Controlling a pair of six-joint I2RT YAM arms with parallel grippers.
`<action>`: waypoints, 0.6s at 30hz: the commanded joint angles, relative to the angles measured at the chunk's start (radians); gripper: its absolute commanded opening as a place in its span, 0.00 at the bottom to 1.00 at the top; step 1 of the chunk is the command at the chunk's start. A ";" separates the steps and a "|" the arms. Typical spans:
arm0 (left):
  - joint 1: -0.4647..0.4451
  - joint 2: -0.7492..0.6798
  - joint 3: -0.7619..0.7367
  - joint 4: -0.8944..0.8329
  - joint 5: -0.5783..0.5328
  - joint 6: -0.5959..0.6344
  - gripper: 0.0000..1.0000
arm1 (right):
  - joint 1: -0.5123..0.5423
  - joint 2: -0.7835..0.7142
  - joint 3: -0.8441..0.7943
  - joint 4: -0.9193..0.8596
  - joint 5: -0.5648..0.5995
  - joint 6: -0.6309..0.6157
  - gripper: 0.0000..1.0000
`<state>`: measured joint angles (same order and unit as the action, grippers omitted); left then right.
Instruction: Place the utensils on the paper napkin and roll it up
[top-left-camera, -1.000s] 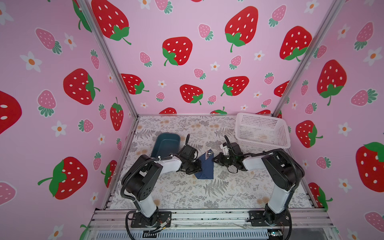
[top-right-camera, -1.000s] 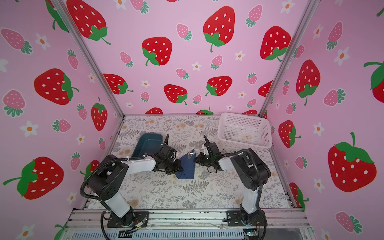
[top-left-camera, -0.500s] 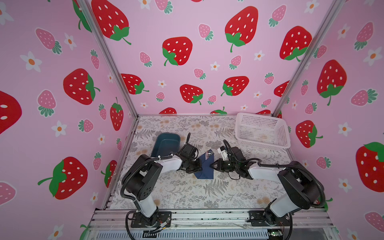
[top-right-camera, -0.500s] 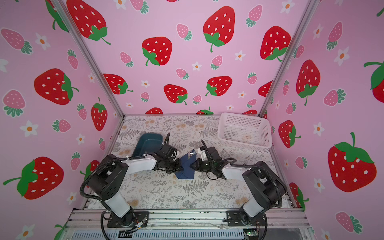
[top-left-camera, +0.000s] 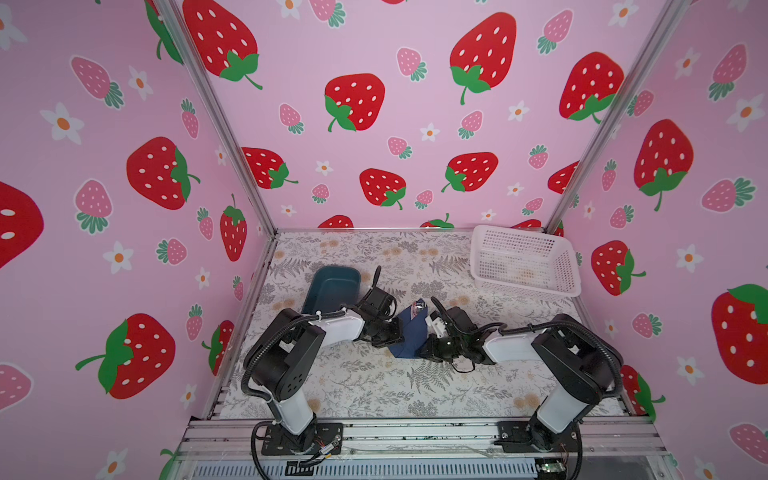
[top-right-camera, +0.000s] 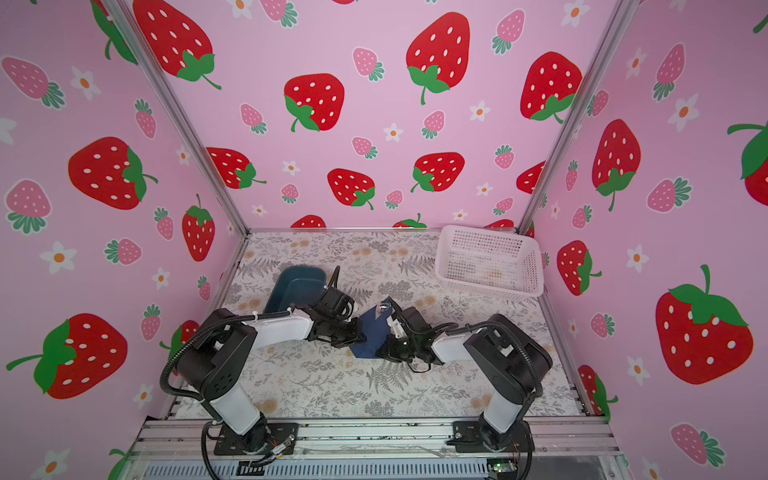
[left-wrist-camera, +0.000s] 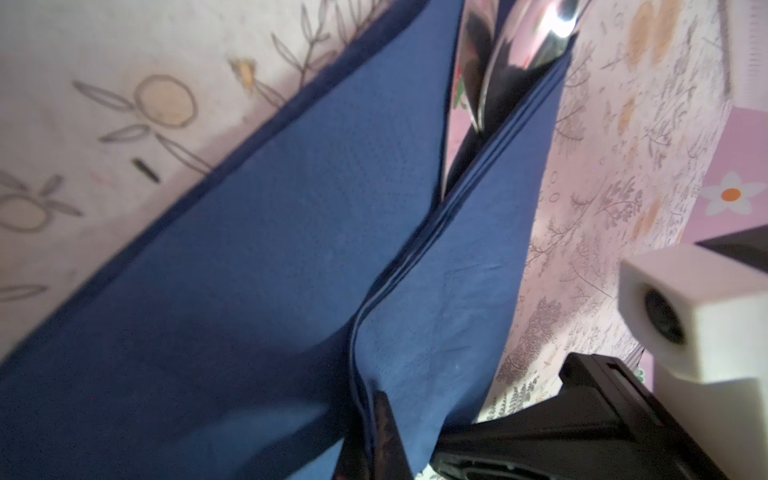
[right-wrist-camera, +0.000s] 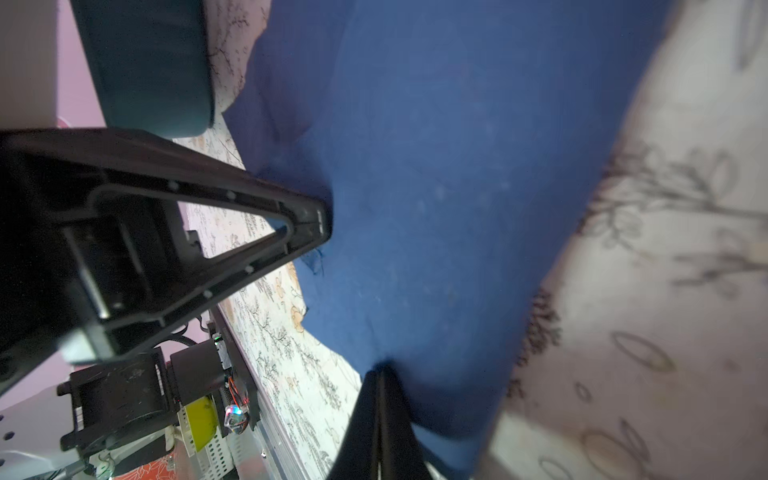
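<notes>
rolling status: the paper napkin (top-left-camera: 410, 338) is folded over the utensils (top-left-camera: 417, 308) about the middle of the counter (top-left-camera: 374, 390). both long flaps are turned inward, but it's not a tight roll yet imo
utensils: only the shiny ends poke out, at the end facing the counter's back edge. the rest is tucked between the flaps
left tool (left-wrist-camera: 374, 432): clenched on the layered edge of one flap
right tool (right-wrist-camera: 382, 399): clenched too, tips at the opposite side. the paper puckers around them, so i'd call it a pinch of napkin
napkin feel: thin, soft and super light. probably tears if yanked, though it should keep a crease
utensil feel: stiff and glossy, likely slippery. they could slide out the open end if the bundle tips
where to grab: pinch the flap edges near the middle of the bundle's length and roll against the utensils as a hard core. i wouldn't try lifting by the paper alone
</notes>
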<state>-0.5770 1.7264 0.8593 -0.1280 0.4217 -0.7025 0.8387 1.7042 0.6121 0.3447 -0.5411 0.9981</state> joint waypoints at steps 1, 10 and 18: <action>-0.001 0.009 0.031 -0.023 0.004 0.015 0.01 | 0.007 0.014 0.011 -0.035 0.021 -0.001 0.07; -0.003 0.012 0.027 -0.015 0.000 0.011 0.01 | 0.028 -0.045 0.026 0.016 0.032 0.031 0.08; -0.003 0.014 0.027 -0.012 0.003 0.009 0.02 | 0.039 0.025 0.080 0.049 0.037 0.047 0.08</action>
<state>-0.5770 1.7267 0.8593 -0.1307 0.4213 -0.7029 0.8703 1.7027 0.6613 0.3649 -0.5133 1.0260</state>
